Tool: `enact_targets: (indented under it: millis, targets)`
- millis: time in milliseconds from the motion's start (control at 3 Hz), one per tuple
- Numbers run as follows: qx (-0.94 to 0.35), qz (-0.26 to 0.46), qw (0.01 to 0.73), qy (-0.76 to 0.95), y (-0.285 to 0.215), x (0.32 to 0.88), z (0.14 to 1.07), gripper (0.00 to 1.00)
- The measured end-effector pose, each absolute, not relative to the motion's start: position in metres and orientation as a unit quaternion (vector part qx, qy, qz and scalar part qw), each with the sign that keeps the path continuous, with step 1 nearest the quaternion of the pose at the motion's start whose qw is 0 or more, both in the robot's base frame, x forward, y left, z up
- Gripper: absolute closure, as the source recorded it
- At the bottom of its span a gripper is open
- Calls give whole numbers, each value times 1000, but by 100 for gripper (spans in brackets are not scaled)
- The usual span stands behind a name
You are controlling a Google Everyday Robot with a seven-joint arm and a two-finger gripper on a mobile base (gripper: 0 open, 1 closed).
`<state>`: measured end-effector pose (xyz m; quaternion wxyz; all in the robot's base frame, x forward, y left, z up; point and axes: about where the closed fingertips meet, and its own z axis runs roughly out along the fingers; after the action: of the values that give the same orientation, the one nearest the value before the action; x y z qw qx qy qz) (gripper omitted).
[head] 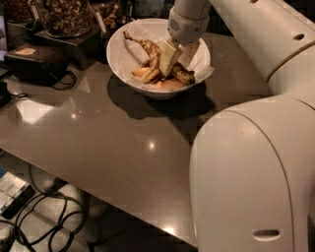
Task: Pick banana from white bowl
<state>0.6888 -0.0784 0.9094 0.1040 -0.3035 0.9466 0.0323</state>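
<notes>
- Robot arm (256, 162): we log its pale bulk filling the right side, reaching over the table.
- Table (98, 142): brown, glossy.
- White bowl (118, 54): on the table's far part, paper-lined.
- Jar of nuts (64, 15): left of the bowl, apart from it.
- Banana (151, 53): spotted bunch lying in the bowl, stem curving up-left; it sits directly under and left of the gripper.
- Gripper (177, 60): lowered into the bowl, fingers (167, 58) parted, tips among the fruit; we see nothing lifted.
</notes>
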Motion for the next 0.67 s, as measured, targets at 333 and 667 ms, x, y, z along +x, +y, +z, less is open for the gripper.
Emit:
enact_targets:
  millis: [333,667]
  targets:
    - [-304,31,106,946,-79,689,912,83]
    - [-313,19,121,942,-80,684,916,100]
